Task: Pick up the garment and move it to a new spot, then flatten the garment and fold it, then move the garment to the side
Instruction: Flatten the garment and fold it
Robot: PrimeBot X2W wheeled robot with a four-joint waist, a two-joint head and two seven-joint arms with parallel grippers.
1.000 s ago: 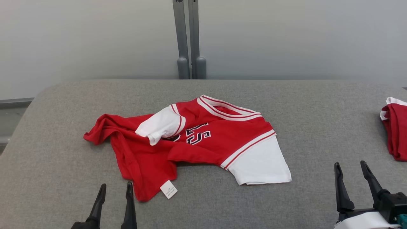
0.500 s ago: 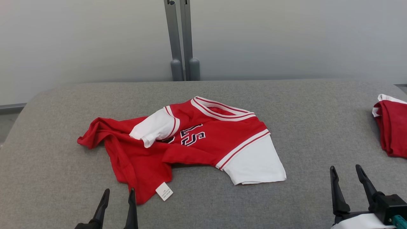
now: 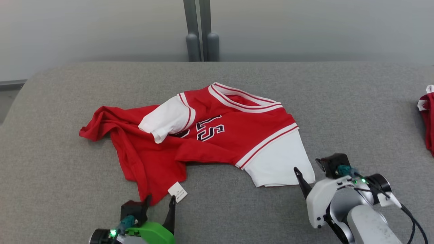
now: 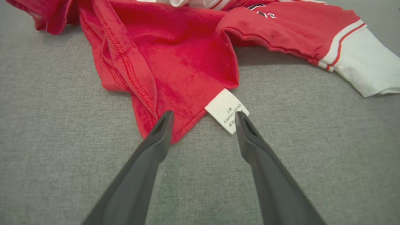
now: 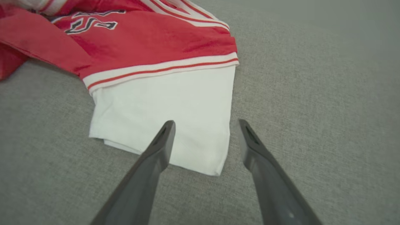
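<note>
**Two pincers, both released, at the near edges of one red shirt**

The left pincer (image 4: 203, 115) stands released and grasps nothing; its two dark fingers (image 4: 150, 150) straddle the near corner of the red hem and one white care label (image 4: 227, 111). The right pincer (image 5: 206, 122) is likewise released and empty, one finger over the cuff of a white sleeve (image 5: 162, 115), the other over bare surface; whether any tip touches cloth I cannot tell. The crumpled red jersey shirt with striped white trim and black-and-white lettering (image 3: 217, 142) lies mid-counter; its second white sleeve (image 3: 168, 120) is folded onto the chest. The grey fabric-covered counter (image 3: 339, 101) bears one other red-and-white garment (image 3: 428, 118) at its right edge, well apart; two grey upright posts (image 3: 191, 30) rise behind.
</note>
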